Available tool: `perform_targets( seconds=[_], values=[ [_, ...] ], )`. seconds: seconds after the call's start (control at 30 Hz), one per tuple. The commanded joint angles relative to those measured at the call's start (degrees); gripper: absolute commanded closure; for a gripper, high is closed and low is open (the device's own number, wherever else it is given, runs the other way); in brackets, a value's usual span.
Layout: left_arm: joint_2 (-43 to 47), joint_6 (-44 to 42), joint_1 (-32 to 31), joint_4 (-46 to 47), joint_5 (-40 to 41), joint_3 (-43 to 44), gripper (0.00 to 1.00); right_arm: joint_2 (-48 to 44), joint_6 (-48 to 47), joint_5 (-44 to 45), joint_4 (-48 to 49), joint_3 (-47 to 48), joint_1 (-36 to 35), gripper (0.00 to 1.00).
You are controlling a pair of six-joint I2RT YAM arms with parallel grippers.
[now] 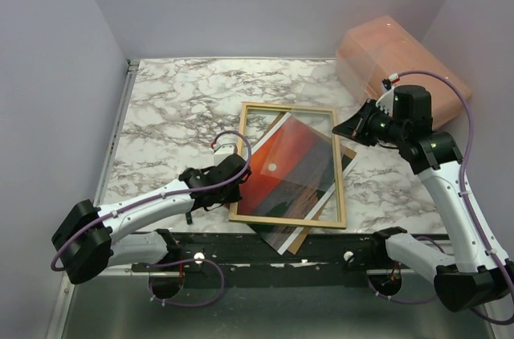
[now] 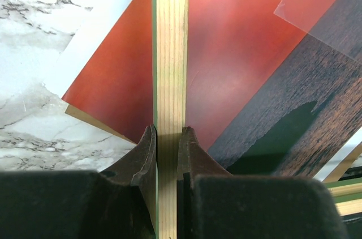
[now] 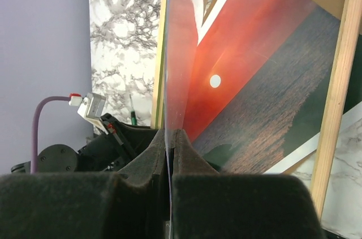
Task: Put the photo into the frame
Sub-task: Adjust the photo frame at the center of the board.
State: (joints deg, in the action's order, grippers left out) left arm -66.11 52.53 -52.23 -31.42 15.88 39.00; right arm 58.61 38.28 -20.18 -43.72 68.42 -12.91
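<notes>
Top external: sunset photo (image 1: 285, 170), red-orange sky, white sun, dark water, lies on the marble table (image 1: 177, 106) under the pale wooden frame (image 1: 339, 170). Left jaws clamp its 8 o'clock rail; right jaws pinch the clear sheet (image 2: 322, 12).

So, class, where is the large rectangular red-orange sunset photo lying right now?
In the top view the photo lies tilted near the middle of the marble table, under the thin pale-wood rectangular frame, its near corner poking out past the near rail.
</notes>
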Motion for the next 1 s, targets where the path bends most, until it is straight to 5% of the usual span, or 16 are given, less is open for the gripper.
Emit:
perform_targets(
  seconds=[0.0,0.2,0.57,0.97],
  values=[
    [0.96,5.74,-2.39,2.48,2.85,0.85,1.0,-1.13,0.91,-0.92,3.27,-0.97,-0.1,0.99],
    [1.89,9.43,-4.99,1.91,6.6,0.19,1.0,-1.35,1.1,-1.17,3.45,-1.53,-0.1,0.99],
    [-0.21,3.97,-3.76,-4.2,12.51,11.87,1.0,-1.76,1.43,-1.18,3.47,-1.63,-0.1,0.99],
    [-1.8,7.01,-4.86,-0.35,4.28,7.51,1.0,-1.92,1.82,-1.55,3.77,-1.54,-0.1,1.0]
  ],
)
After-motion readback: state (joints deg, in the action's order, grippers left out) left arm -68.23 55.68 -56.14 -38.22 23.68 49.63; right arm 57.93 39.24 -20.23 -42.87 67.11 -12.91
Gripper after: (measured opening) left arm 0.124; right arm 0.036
